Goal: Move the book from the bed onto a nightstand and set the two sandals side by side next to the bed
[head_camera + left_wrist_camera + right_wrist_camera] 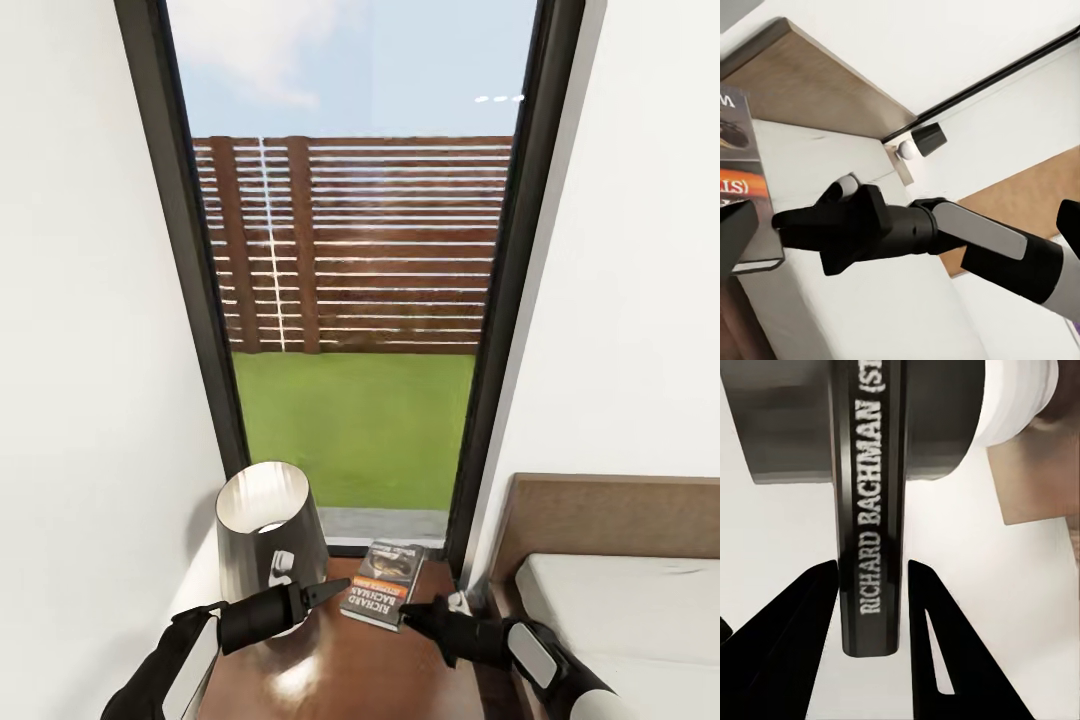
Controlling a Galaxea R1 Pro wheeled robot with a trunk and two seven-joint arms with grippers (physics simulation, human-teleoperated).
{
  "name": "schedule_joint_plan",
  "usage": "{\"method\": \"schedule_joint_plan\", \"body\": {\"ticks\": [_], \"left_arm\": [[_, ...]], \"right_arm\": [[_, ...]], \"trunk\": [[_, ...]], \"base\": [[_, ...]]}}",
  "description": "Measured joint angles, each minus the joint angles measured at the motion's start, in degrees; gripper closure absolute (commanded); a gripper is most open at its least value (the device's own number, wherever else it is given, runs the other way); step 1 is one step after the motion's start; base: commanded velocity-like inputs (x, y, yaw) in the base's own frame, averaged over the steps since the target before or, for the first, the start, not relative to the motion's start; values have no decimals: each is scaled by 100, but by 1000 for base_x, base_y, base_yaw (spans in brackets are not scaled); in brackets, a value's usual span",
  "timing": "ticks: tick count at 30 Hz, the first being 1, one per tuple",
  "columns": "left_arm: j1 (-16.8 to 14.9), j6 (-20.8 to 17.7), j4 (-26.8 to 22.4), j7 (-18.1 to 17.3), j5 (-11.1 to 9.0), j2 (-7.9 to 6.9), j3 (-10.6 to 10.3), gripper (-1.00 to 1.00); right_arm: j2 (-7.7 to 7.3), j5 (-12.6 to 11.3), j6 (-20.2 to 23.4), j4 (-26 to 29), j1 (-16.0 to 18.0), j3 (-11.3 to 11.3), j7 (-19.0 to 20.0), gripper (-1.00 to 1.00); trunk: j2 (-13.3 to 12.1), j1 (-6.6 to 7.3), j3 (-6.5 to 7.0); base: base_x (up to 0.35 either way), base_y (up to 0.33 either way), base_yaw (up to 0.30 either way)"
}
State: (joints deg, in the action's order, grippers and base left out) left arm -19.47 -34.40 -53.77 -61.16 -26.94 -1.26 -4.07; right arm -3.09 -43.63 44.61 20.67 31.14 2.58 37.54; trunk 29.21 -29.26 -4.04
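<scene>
The right gripper (408,618) reaches in from the bed side with its fingers set narrowly either side of the book (384,583). In the right wrist view the two black fingers (802,637) flank the spine (870,510) (lettered "RICHARD BACHMAN"), with a thin gap visible on each side, though they hold the book. The left gripper (335,590) points toward the book from the lamp side; its tips come to a single point in the head view but its fingers are wide open, holding nothing.

The book is held in the air above the nightstand (330,670), cover up, near the window end. In the left wrist view only a slice of the book (739,172) shows, cut off by the frame edge, with the right gripper (784,221) at its corner.

A lamp (268,540) with a dark shade stands on the nightstand, partly hidden behind the left arm. The bed (620,600) sits just beside the nightstand, with its brown headboard (610,515) against the white wall. A tall window (355,300) behind shows grass, a slatted fence and sky.
</scene>
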Motion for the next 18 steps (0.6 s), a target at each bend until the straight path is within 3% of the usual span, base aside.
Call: {"method": "schedule_joint_plan", "body": {"ticks": [5, 18], "left_arm": [[0, -1, 4, 0, 0, 0, 2, -100], [0, -1, 5, 0, 0, 0, 9, -100]], "right_arm": [[135, 15, -14, -11, 1, -9, 7, 100], [140, 12, -23, -10, 1, -24, 12, 100]], "trunk": [[201, -110, -90], [724, -396, -325]], "base": [[0, 0, 0], [0, 0, 0]]}}
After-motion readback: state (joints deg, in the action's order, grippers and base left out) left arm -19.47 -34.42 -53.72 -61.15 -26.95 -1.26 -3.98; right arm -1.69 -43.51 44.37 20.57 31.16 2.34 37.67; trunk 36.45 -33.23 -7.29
